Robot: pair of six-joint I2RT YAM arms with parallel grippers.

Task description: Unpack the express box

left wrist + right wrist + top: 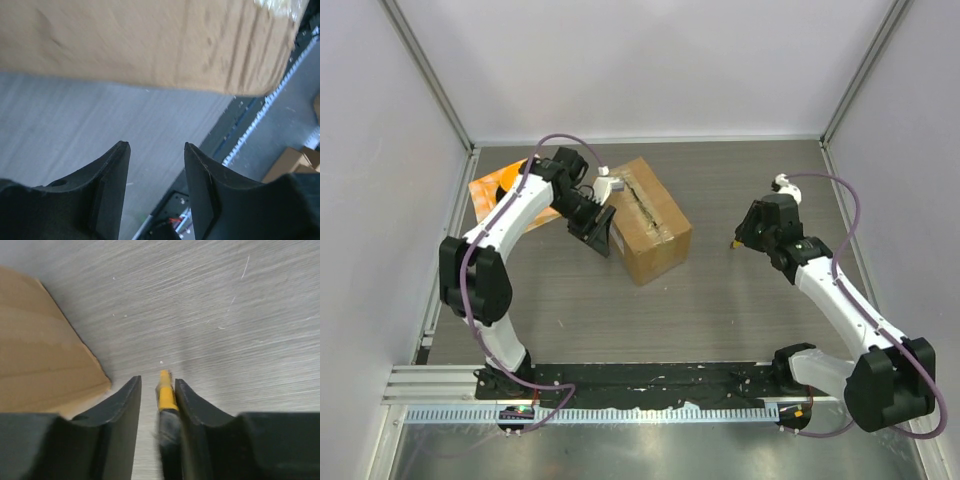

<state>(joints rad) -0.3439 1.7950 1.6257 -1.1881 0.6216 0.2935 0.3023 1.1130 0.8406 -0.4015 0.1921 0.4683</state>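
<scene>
The express box [645, 215] is a brown cardboard box left of the table's middle, with a ragged tape seam along its top. My left gripper [600, 232] is at the box's left side, open and holding nothing. In the left wrist view the box wall [140, 40] fills the top, above the open left gripper [156, 145]. My right gripper [740, 235] hovers to the right of the box, well apart from it. A thin tool with a yellow tip [166, 392] lies against the right finger, with a gap to the left finger. A box corner [40, 355] shows at the left.
An orange checkered cloth [495, 195] lies at the back left, partly under the left arm. Grey walls with metal posts enclose the table on three sides. A black rail [620, 385] runs along the near edge. Small cardboard boxes [295, 160] sit beyond the table edge.
</scene>
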